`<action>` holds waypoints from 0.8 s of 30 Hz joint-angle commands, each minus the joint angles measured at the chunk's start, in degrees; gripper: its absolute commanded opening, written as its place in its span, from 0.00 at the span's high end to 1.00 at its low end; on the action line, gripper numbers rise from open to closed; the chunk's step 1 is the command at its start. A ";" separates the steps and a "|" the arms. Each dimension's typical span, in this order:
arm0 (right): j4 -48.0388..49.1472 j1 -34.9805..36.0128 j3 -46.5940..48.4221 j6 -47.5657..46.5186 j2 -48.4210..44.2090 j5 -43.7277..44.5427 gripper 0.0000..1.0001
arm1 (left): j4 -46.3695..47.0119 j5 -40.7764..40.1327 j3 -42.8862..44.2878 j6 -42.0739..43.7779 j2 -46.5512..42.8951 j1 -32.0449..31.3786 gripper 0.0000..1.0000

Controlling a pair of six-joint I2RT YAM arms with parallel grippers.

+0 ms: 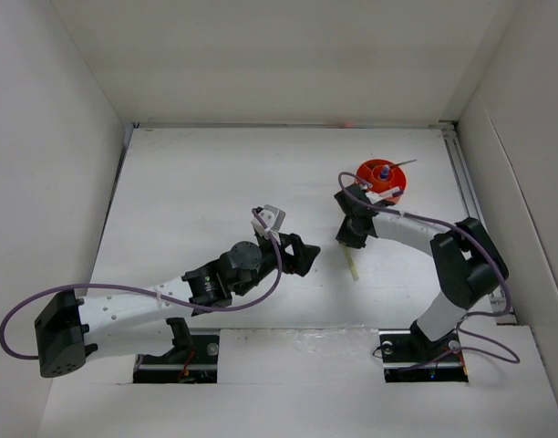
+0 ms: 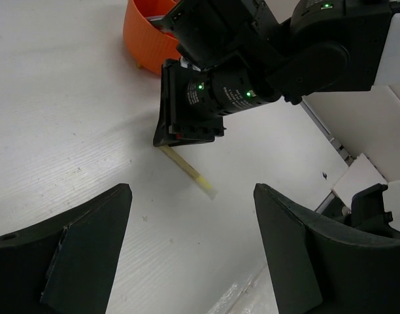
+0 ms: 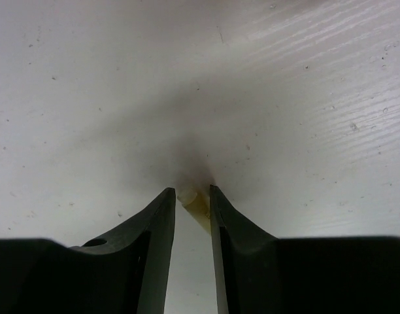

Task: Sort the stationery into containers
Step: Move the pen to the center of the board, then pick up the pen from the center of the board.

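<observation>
Right claw (image 3: 192,193) down on table (image 1: 215,173), fingers open around one end of yellow pen (image 3: 199,208); rest of pen lies flat, trailing toward near edge. Left claw (image 2: 192,191) spread wide, empty, facing pen. Holder (image 1: 366,173) just beyond right claw.

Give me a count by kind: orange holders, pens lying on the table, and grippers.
Orange holder: 1
Yellow pen on the table: 1
Grippers: 2 (left gripper, right gripper)
Total: 4
What stands inside the holder is too small to count.
</observation>
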 commanded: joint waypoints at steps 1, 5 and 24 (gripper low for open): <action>-4.32 2.75 3.63 0.90 2.28 4.73 0.67 | 1.75 -0.66 0.39 0.45 -1.51 0.15 0.28; -6.00 5.13 5.39 1.43 4.92 6.85 0.64 | 1.14 -1.27 -0.14 0.45 -2.56 0.15 0.28; -5.56 8.56 3.99 1.52 2.73 4.74 0.51 | 1.14 -2.06 -0.05 0.97 -2.56 0.15 0.28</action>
